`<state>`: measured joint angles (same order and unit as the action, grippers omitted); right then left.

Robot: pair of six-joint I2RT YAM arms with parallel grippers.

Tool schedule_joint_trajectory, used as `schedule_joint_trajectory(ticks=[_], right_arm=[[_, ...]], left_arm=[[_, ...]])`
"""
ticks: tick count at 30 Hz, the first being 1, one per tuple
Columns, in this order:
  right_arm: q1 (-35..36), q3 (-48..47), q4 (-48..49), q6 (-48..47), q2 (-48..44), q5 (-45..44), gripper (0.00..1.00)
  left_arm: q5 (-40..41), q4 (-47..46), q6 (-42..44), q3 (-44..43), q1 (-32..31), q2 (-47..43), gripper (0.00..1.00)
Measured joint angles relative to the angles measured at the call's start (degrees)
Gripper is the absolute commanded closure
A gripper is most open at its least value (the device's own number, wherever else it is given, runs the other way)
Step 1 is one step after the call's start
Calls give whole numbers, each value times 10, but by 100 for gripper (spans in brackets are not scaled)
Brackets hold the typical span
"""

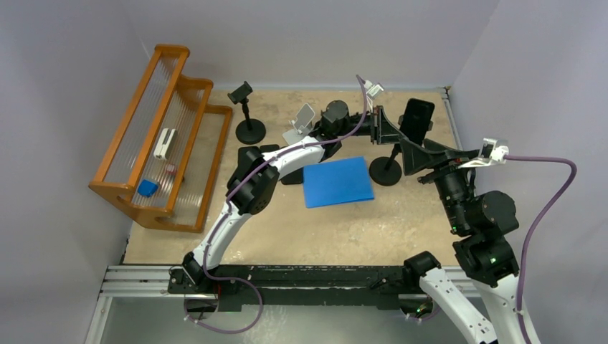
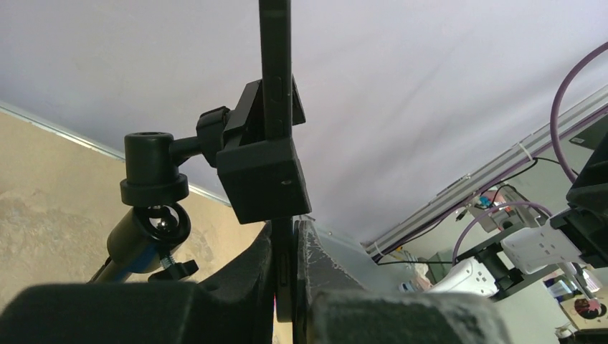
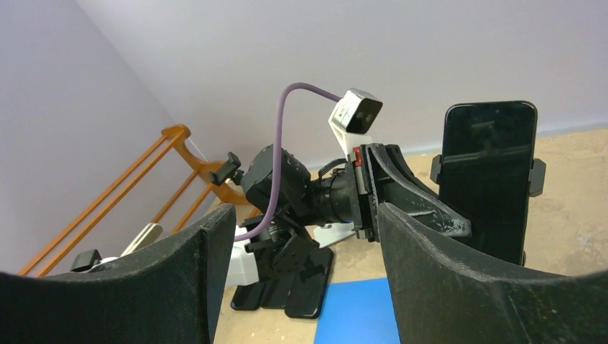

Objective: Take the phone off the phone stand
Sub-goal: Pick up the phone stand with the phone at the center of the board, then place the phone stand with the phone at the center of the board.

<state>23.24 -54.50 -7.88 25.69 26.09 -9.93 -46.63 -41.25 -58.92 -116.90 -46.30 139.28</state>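
The black phone (image 1: 417,118) stands upright in the clamp of a black phone stand (image 1: 387,172) at the back right of the table. In the left wrist view the phone (image 2: 276,72) is seen edge-on, held by the stand's clamp (image 2: 262,179). My left gripper (image 2: 287,244) is shut on the phone's lower edge just below the clamp. From above, the left gripper (image 1: 391,130) reaches in from the phone's left. My right gripper (image 3: 305,229) is open and holds nothing. It hovers in front of the phone (image 3: 489,179), a little to its left, near the stand (image 1: 423,154).
A blue pad (image 1: 337,181) lies mid-table. Several dark phones (image 3: 308,287) lie flat to its left, under the left arm. A second black stand (image 1: 247,118) and a white stand (image 1: 301,122) are at the back. A wooden rack (image 1: 158,136) fills the left side.
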Motion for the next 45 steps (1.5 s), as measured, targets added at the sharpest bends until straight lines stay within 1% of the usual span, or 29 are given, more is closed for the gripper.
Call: schedule_joint_trajectory(ticks=[10,19,24,31,38,42,45], right_arm=[[0,-1,0,0,-2,0,26],[1,-29,0,1,-7,0,26],[1,-35,0,5,-11,1,26],[1,-39,-2,14,-14,5,25],[0,-63,-7,14,-11,21,25],[0,-77,-8,13,-6,41,25],[0,-85,-7,13,-3,60,25]], left_arm=[[13,-5,-17,4,-3,0,100],[22,3,-16,6,-26,-8,100],[25,5,-15,30,-39,-21,100],[27,9,-14,82,-45,-72,100],[35,1,-13,133,-45,-143,100],[37,-12,-13,175,-46,-191,100],[39,-16,-7,225,-48,-237,100]])
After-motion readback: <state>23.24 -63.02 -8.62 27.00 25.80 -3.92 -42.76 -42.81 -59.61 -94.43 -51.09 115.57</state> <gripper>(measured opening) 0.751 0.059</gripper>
